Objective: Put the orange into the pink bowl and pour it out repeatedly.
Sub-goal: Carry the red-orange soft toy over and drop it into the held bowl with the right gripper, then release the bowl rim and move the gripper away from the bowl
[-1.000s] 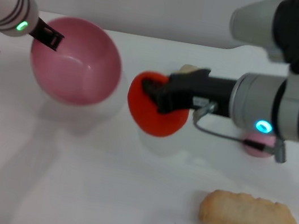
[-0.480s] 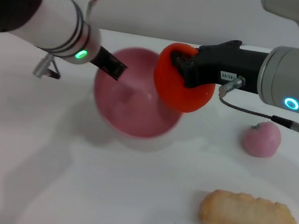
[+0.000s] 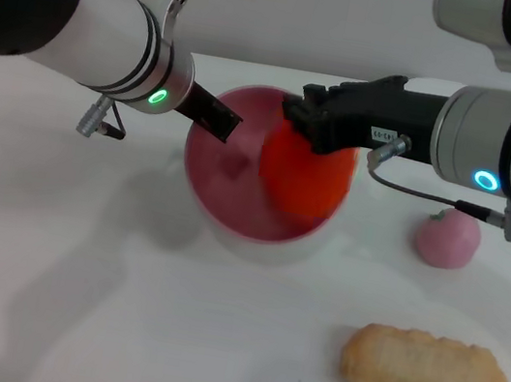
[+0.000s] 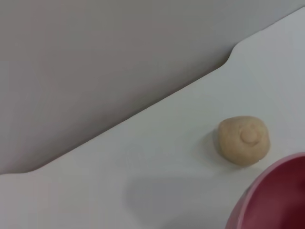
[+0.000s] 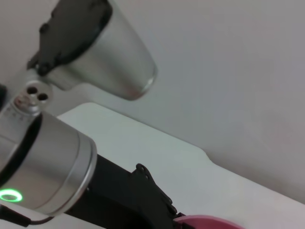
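Falling into the pink bowl (image 3: pixel 236 193), the orange (image 3: pixel 305 175) has just been released from the right gripper (image 3: pixel 307 126); left gripper (image 3: pixel 222 125) grips the rim.

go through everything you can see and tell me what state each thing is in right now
orange: released by the right tool, falling inside the bowl's mouth.
pink bowl: gripped at its rim by the left tool.
pink fruit: resting on the table.
long biscuit: lying flat.
small bun: resting behind the bowl.
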Controlling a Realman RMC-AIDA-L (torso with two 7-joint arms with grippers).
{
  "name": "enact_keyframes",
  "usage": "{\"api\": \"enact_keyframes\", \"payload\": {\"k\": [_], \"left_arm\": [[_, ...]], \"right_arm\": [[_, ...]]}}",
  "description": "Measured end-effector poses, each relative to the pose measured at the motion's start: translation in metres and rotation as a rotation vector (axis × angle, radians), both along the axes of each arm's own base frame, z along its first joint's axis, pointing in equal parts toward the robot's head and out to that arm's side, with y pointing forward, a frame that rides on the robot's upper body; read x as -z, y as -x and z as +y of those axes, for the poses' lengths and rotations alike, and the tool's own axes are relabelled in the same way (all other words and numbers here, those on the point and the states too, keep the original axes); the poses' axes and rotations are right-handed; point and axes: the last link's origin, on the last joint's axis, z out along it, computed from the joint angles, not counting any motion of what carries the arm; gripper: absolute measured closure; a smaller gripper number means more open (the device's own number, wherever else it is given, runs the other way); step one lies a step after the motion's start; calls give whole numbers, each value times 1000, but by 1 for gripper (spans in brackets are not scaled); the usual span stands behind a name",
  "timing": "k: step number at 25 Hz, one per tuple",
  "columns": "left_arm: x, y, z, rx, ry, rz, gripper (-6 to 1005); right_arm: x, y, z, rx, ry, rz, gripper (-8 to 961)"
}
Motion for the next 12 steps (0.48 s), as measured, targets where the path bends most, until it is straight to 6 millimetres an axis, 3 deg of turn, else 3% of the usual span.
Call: {"api": "enact_keyframes", "payload": {"k": [3,6,9,12], "left_arm": [[1,-1,-1,3,13,-14,960],[3,-3,-2,10,26,-30,959],[5,-4,-2,10,37,-39,959],[7,-5,-2,10,44,-42,959]], "right_arm": [[1,-3,2,10,-1,-1,795],[0,-4,3,9,-14,3,646],[-10,-4,7,-30,-82,8,572],[-32,-17,13,-87,-269,4,535]]}}
